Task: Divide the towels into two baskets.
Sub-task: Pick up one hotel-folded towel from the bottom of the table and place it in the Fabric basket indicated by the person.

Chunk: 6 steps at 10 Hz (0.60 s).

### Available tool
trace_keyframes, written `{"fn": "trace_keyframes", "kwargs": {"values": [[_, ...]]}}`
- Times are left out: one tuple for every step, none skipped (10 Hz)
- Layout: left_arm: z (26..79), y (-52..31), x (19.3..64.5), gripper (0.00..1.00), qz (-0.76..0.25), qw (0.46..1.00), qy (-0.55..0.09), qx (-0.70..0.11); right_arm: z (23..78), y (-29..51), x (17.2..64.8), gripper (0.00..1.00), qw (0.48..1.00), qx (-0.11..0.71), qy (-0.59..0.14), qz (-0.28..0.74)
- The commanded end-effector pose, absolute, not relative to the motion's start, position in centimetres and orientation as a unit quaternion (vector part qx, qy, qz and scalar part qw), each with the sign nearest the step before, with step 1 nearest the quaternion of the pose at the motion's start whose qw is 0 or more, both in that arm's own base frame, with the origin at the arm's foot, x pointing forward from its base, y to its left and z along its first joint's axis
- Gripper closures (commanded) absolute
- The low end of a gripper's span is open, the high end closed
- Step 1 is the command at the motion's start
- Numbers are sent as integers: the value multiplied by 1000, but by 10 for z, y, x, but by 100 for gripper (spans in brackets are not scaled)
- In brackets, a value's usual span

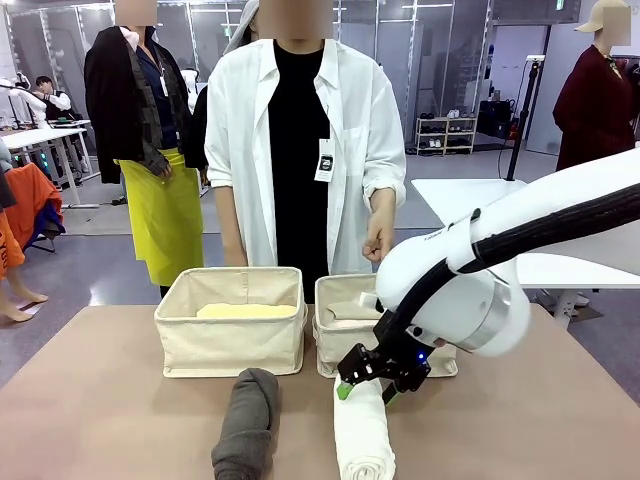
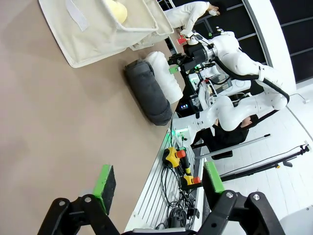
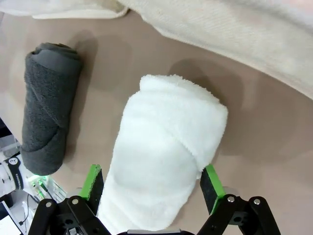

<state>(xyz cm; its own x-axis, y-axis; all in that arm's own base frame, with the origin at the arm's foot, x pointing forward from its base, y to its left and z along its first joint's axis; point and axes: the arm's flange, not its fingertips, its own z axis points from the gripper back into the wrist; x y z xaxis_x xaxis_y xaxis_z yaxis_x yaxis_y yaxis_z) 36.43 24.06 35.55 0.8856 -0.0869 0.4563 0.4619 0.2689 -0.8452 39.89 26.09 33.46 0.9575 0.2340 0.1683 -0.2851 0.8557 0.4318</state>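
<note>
Brown desk (image 1: 100, 400), lab floor behind, person (image 1: 290, 150) standing at the far edge.

Count: 2 baskets, 4 towels, 2 arms.
- left basket (image 1: 230, 350): 1 yellow towel (image 1: 245, 311) inside
- right basket (image 1: 335, 345): 1 pale towel (image 1: 345, 312) inside, colour hard to call
- grey towel (image 1: 247, 425) and white towel (image 1: 362, 440) lie on the desk in front of the baskets, side by side and just apart

Right end effector (image 1: 366, 393) is wide open, low over the far end of the white towel. The green pads sit on either side of the roll, nothing clamped. It is set across the roll's width, so closing should pinch it cleanly.

Left end effector (image 2: 159, 180) is also spread open and empty, above bare desk, well clear of the towels. Looks parked to keep out of the way.

One towel per basket so far, so my read is half done.
</note>
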Motion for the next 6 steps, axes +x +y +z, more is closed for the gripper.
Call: {"fn": "trace_keyframes", "kwargs": {"values": [[357,239,357,10,-180,780,-163,-577,326,278,401,0,967,219,-46,122],[357,239,357,10,-180,780,-163,-577,321,283,397,0,966,221,-39,129],[357,239,357,10,-180,780,-163,-577,319,285,394,0,965,220,-32,138],[357,239,357,10,-180,780,-163,-577,316,285,394,0,965,211,-27,150],[357,239,357,10,-180,780,-163,-577,315,284,393,0,964,188,-35,186],[357,239,357,10,-180,780,-163,-577,313,285,391,8,961,185,-34,205]]}}
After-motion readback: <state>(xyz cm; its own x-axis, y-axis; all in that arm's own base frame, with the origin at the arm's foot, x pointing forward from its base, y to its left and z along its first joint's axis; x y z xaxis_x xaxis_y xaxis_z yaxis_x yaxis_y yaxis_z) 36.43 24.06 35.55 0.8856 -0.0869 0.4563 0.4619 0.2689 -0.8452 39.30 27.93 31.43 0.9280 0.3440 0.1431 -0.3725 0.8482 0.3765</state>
